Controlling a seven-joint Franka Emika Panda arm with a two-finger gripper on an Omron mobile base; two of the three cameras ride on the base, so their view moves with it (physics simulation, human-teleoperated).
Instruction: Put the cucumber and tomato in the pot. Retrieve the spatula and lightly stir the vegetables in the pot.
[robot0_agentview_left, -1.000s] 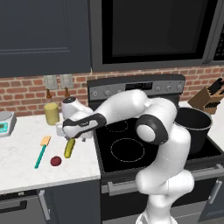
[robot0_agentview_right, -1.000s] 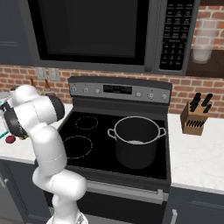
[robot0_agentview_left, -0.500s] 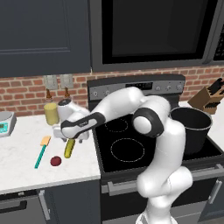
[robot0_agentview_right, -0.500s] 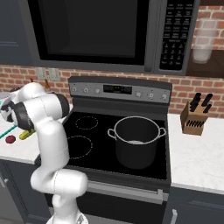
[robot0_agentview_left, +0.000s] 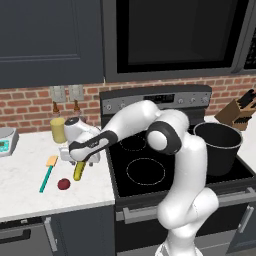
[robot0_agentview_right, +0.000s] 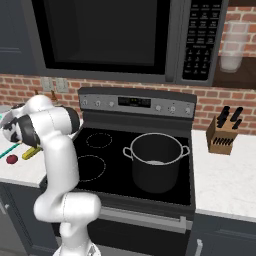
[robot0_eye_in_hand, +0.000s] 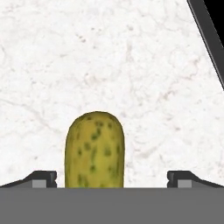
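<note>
1. The cucumber (robot0_eye_in_hand: 94, 150) lay on the white marbled counter (robot0_agentview_left: 25, 180) to the left of the stove; a stubby yellow-green cylinder with a rounded end and dark green mottling on a matte skin. In the hand view it sat between the two finger tips, nearer the left one, apart from both.
2. The gripper (robot0_agentview_left: 79, 161) hovered low over the cucumber, jaws spread wide, holding nothing. The dark fingertips (robot0_eye_in_hand: 41, 178) flanked the cucumber on either side with counter visible between.
3. The tomato (robot0_agentview_left: 63, 184), a small dark red ball, rested on the counter just beside the cucumber's near end, not touching it as far as could be told.
4. The spatula (robot0_agentview_left: 47, 173) lay flat further left: slim teal handle, small flat orange-yellow blade at the far end.
5. The pot (robot0_agentview_right: 156, 161), black and cylindrical with a grey rim and small side handles, stood on the stove's glossy black glass top (robot0_agentview_right: 105, 165), right side, well apart from the vegetables.
6. A pale yellow jar (robot0_agentview_left: 57, 129) stood near the brick wall behind the gripper.
7. A wooden knife block (robot0_agentview_right: 223, 133) stood on the counter right of the stove. Microwave keypad markings were too small to read.
</note>
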